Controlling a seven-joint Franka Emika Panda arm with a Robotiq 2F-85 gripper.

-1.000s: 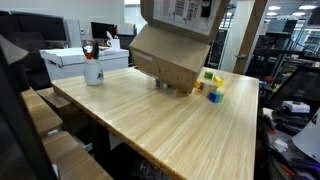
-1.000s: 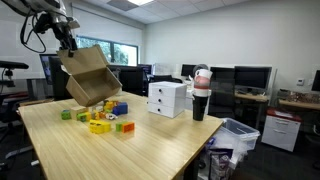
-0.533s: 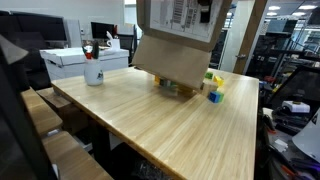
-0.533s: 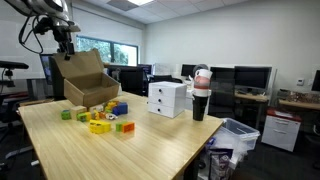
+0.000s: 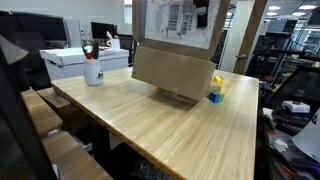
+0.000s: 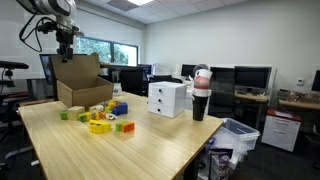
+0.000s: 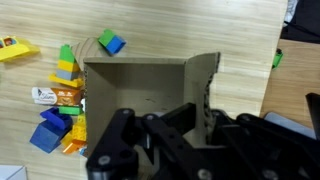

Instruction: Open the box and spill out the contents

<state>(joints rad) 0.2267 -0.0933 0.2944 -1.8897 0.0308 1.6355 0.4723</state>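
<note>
The brown cardboard box (image 5: 172, 72) hangs upright and open just above the wooden table (image 5: 150, 125), seen in both exterior views (image 6: 78, 88). My gripper (image 6: 66, 40) is above it, shut on the box's raised side wall (image 7: 207, 85). The wrist view looks down into the box (image 7: 140, 85), whose inside appears empty. The spilled contents, several coloured toy blocks (image 6: 97, 116), lie on the table beside the box. They also show in the wrist view (image 7: 60, 95) and in an exterior view (image 5: 215, 88).
A white drawer unit (image 6: 166, 98) and a dark cup with a pink-and-white top (image 6: 200, 95) stand on the table. A white box (image 5: 75, 60) and a mug with tools (image 5: 92, 68) are on the same table. Single blocks lie apart (image 7: 112, 43).
The box has swung from tilted mouth-down over the blocks to upright and has come down towards the table. The blocks stay where they fell.
</note>
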